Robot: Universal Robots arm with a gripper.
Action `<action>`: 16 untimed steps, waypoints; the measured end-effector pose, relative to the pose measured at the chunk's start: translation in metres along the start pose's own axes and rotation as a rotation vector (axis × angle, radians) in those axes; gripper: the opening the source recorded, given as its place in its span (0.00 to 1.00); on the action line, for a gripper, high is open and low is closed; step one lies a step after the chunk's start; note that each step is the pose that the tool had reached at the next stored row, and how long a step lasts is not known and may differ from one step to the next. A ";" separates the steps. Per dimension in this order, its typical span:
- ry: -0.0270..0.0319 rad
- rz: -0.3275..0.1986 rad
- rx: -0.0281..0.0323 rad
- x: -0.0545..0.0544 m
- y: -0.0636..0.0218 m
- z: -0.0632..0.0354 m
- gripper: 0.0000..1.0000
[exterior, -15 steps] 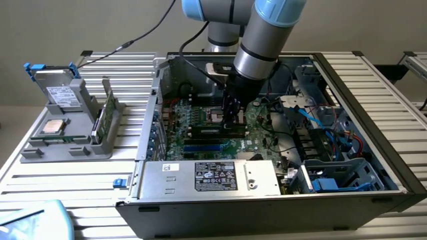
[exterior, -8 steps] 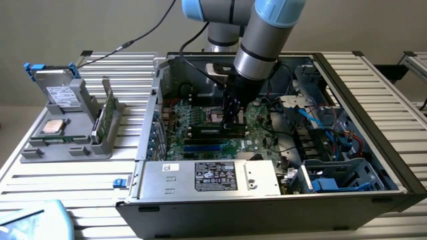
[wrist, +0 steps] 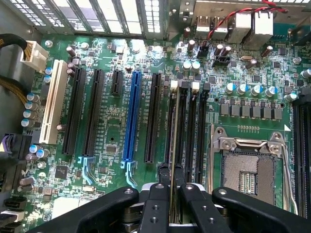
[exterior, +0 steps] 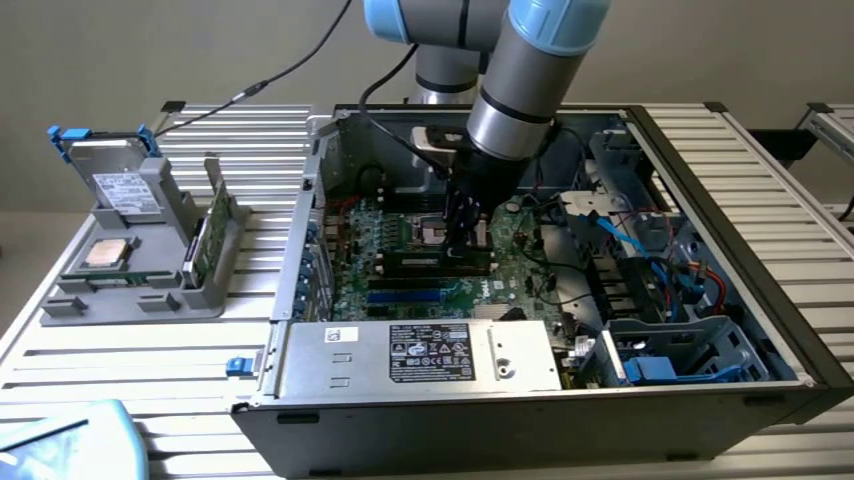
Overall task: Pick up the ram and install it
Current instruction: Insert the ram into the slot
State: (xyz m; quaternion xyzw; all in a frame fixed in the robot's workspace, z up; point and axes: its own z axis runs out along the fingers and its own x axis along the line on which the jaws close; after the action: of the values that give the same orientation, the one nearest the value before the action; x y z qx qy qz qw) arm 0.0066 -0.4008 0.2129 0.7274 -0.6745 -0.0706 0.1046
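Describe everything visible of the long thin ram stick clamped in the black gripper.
The long, thin ram stick shows edge-on in the wrist view, a pale narrow strip standing on its long edge. The black gripper is shut on it, one finger on each face. It runs along a black memory slot with a white end latch, beside the silver processor socket. Whether it is fully seated cannot be told.

Tool (exterior: 467,246) holds ram (exterior: 424,262) low over motherboard (exterior: 400,225).
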 end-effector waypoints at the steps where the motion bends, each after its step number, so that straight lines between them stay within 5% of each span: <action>1: 0.0004 0.000 -0.0001 0.000 0.0000 0.0001 0.14; 16: 0.0122 -0.011 -0.0003 -0.001 -0.0001 0.0003 0.14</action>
State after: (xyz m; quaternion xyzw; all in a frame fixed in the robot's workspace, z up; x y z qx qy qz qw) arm 0.0066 -0.4001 0.2125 0.7317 -0.6697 -0.0668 0.1084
